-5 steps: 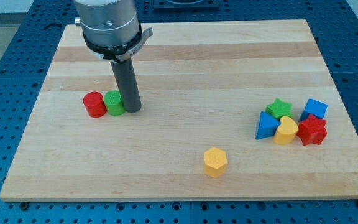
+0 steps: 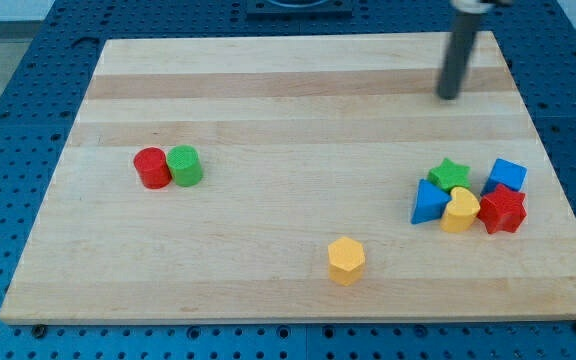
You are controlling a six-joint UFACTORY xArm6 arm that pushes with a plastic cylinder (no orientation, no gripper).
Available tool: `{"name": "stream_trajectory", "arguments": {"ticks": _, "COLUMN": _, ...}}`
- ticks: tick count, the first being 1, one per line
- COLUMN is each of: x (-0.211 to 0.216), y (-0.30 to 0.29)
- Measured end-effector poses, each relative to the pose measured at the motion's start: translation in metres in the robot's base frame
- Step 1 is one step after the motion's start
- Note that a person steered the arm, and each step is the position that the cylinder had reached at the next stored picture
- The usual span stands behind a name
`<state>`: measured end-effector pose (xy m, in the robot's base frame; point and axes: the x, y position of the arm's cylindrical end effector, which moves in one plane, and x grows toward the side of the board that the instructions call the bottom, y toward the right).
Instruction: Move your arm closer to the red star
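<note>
The red star (image 2: 502, 209) lies at the view's right, in a cluster with a blue cube (image 2: 507, 175), a green star (image 2: 451, 174), a blue triangle (image 2: 428, 203) and a yellow heart-shaped block (image 2: 459, 211). My tip (image 2: 450, 96) rests on the wooden board (image 2: 288, 110) near its top right, well above the cluster and apart from every block. The rod rises out of the view's top.
A red cylinder (image 2: 152, 167) and a green cylinder (image 2: 184, 165) touch side by side at the view's left. A yellow hexagonal block (image 2: 346, 260) sits near the board's bottom edge. Blue perforated table surrounds the board.
My tip has left the green cylinder at the left and crossed to the board's top right. No block has moved.
</note>
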<state>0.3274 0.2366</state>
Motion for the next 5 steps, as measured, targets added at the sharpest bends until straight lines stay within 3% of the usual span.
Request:
{"name": "stream_trajectory", "arguments": {"ticks": 1, "x": 0.025, "y": 0.085}}
{"name": "stream_trajectory", "arguments": {"ticks": 2, "x": 0.040, "y": 0.109}}
{"name": "stream_trajectory", "arguments": {"ticks": 3, "x": 0.046, "y": 0.109}}
{"name": "stream_trajectory", "arguments": {"ticks": 5, "x": 0.101, "y": 0.108}}
